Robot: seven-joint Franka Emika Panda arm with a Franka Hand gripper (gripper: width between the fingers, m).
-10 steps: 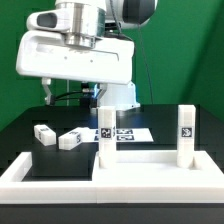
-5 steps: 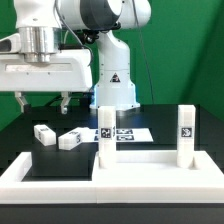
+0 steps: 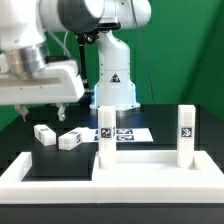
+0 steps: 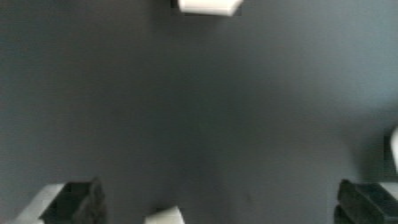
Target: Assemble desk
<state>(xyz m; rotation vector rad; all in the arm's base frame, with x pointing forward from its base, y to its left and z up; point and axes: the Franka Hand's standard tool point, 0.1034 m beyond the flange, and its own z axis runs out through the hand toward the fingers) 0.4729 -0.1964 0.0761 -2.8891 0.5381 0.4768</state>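
Standing upright on the tabletop panel, two legs: one at its corner toward the exterior view's left, the other near the edge on the exterior view's right, each with a tag facing the camera. The panel lies flat in the low white border wall, pushed to the side on the exterior view's right. Two more leg blocks lie loose on the black table beyond the wall: one further to the exterior view's left, the other just beside it, not touching. Marker board lies flat behind the nearer standing leg. Gripper hangs above the table over the loose blocks, well clear of them, jaws spread wide, nothing between them. The wrist view shows both fingertips wide apart over dark table, with white bits at the frame edges too cropped to identify.
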